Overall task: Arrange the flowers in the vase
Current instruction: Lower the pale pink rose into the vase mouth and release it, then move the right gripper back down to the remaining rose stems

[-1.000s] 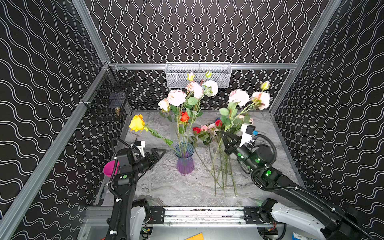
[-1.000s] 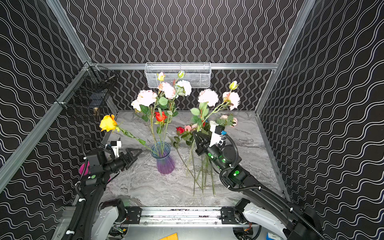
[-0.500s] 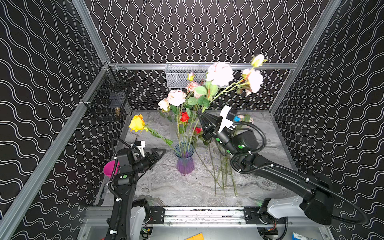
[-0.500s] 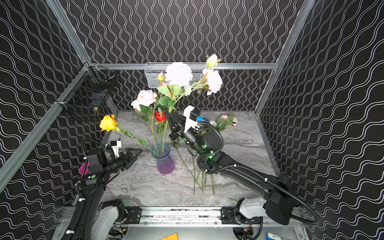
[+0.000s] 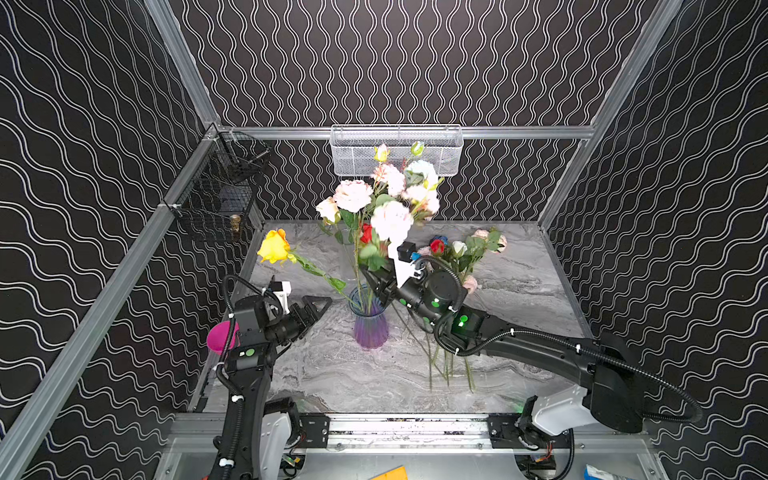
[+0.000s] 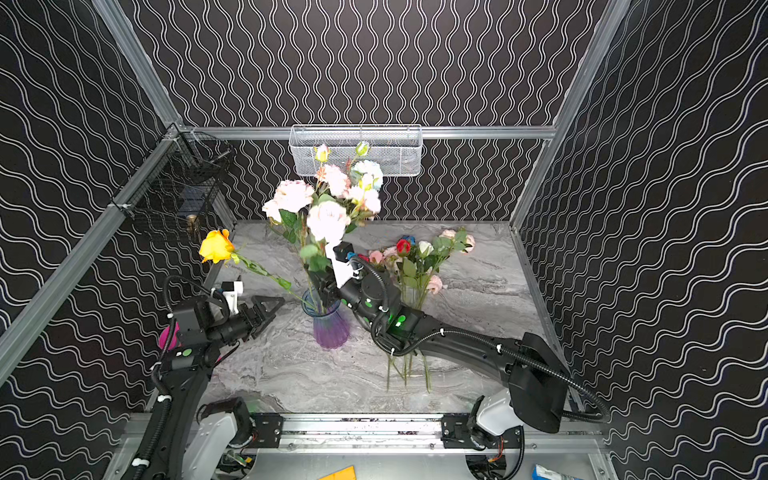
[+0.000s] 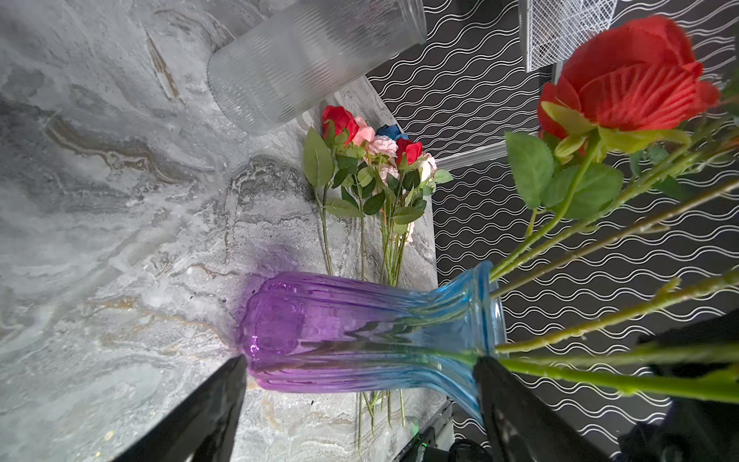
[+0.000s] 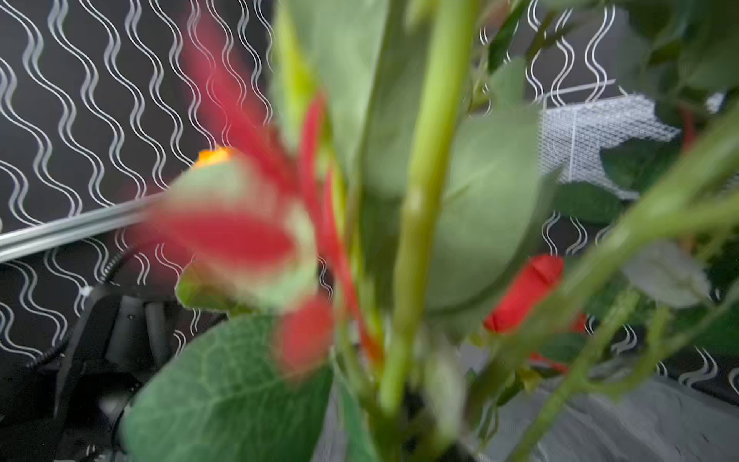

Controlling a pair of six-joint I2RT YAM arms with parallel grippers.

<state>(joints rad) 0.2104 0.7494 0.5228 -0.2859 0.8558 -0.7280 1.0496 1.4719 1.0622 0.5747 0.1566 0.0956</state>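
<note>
The vase (image 5: pixel 369 328) is purple below and blue at its mouth, and stands mid-table in both top views. It holds several flowers (image 5: pixel 386 199) with pink and white heads, a red one (image 7: pixel 624 76) and a yellow rose (image 5: pixel 274 246) that leans left. My right gripper (image 5: pixel 376 286) is at the vase mouth among the stems. The right wrist view is blurred, filled by a green stem (image 8: pixel 420 200) and leaves that hide the jaws. My left gripper (image 5: pixel 320 305) is open just left of the vase, holding nothing. More flowers (image 5: pixel 455 255) lie on the table to the right.
A clear ribbed glass vase (image 7: pixel 308 60) stands near the lying flowers. A white mesh basket (image 5: pixel 397 149) hangs on the back wall and a black wire basket (image 5: pixel 220 195) on the left wall. A magenta object (image 5: pixel 220 336) sits behind the left arm.
My right arm lifted a pink-headed stem from the right side, swung it left and lowered it to the vase, where its heads now sit among the bouquet. The left arm has not moved.
</note>
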